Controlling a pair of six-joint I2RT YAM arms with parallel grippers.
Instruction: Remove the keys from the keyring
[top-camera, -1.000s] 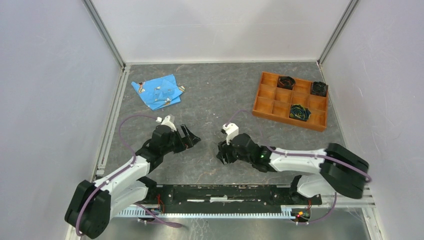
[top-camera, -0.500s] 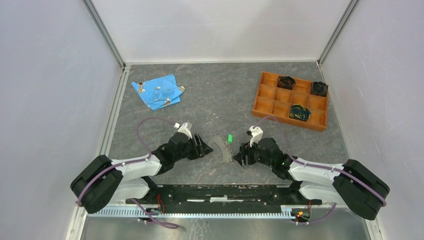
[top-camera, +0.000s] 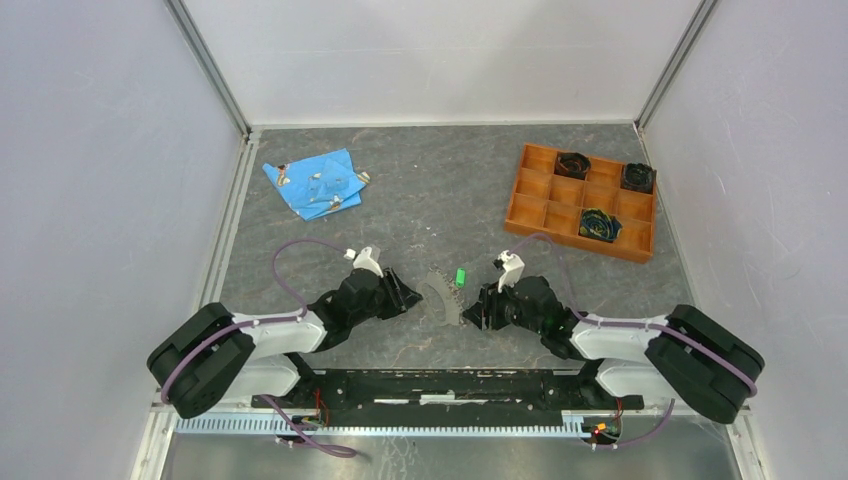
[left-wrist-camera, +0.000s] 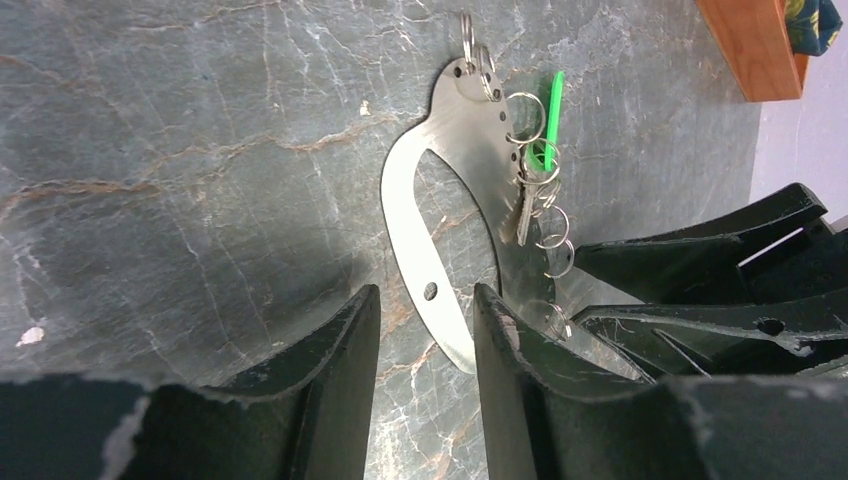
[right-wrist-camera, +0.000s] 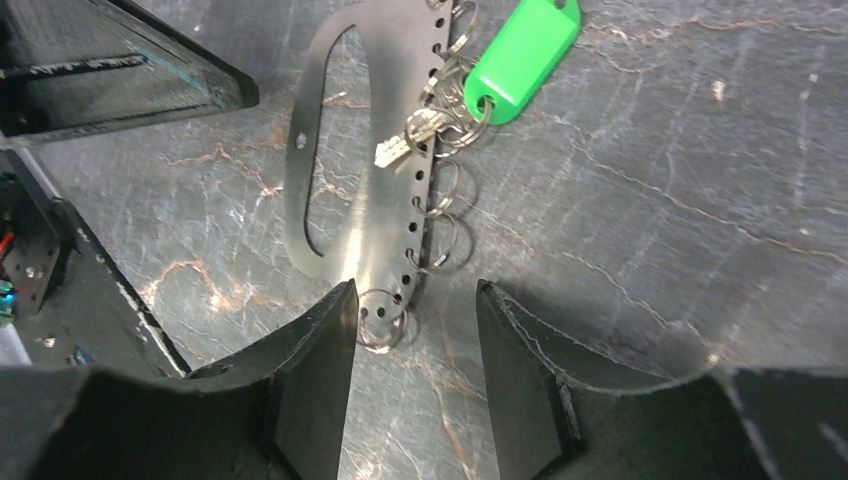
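The keyring (top-camera: 441, 298), a flat grey metal oval loop, lies on the table between my two grippers. Several split rings, one silvery key (right-wrist-camera: 403, 143) and a green tag (top-camera: 460, 276) hang along its holed edge. My left gripper (top-camera: 405, 297) is open, and its jaws straddle the thin band of the keyring (left-wrist-camera: 402, 235) without gripping it. My right gripper (top-camera: 479, 309) is open at the other side. Its jaws stand around the end of the wide band (right-wrist-camera: 385, 150), with a loose split ring (right-wrist-camera: 382, 320) by one finger. The green tag also shows in both wrist views (right-wrist-camera: 520, 48) (left-wrist-camera: 549, 108).
An orange compartment tray (top-camera: 530, 215) with dark rosette pieces stands at the back right. A blue cloth (top-camera: 315, 182) with a printed pattern lies at the back left. White walls close in the table on three sides.
Over the last second both arms stretched lower over the table, the right gripper shifting right. The keyring now shows between them. Both grippers have been closing in the last half second.
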